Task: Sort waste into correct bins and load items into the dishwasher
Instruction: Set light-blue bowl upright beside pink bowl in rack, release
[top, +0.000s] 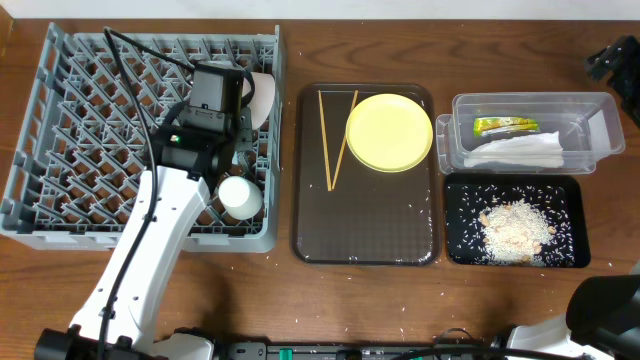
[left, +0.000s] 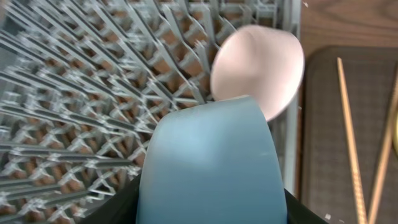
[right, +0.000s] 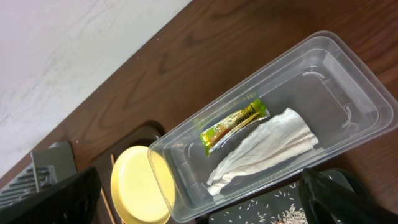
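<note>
Two bowls were at the dish rack (top: 60, 120): the white bowl (left: 258, 71) stood on edge by its right wall, and the left gripper (left: 211, 210) was clamped on the blue bowl (left: 208, 162) just beside it. The plate (top: 389, 131) and chopsticks (top: 335, 135) lay on the brown tray (top: 365, 225). Over the clear tub (right: 348, 68) holding the wrapper (right: 235, 122) and napkin (right: 261, 152), the right gripper (right: 200, 198) hung wide apart and empty.

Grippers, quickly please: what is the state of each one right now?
Left gripper: closed on the light blue bowl.
Right gripper: open, holding nothing.
</note>
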